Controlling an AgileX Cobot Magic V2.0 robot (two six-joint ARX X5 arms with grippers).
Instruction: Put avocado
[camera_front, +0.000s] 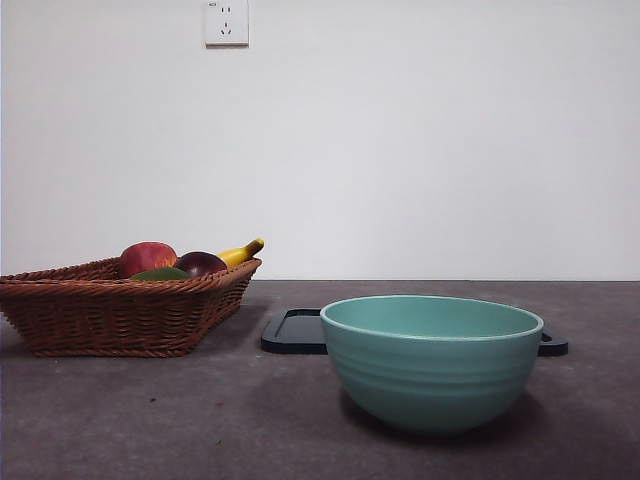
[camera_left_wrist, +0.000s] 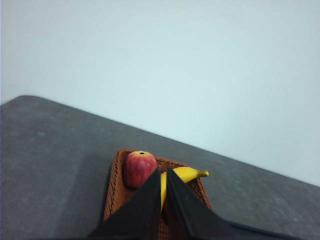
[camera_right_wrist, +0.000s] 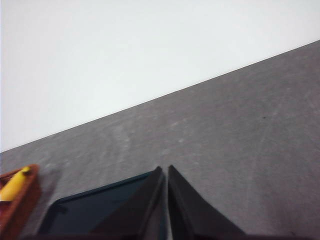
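Observation:
The avocado is a dark green rounded fruit lying in the wicker basket at the left of the front view, mostly hidden behind the rim. Beside it lie a red apple, a dark purple-brown round fruit and a banana. My left gripper is shut and empty, hovering over the basket; apple and banana show past its tips, and the avocado is hidden there. My right gripper is shut and empty above the black tray. Neither gripper shows in the front view.
A teal bowl stands at the front right of the table. The flat black tray lies behind it. A white wall with a socket backs the table. The basket's corner with the banana shows in the right wrist view.

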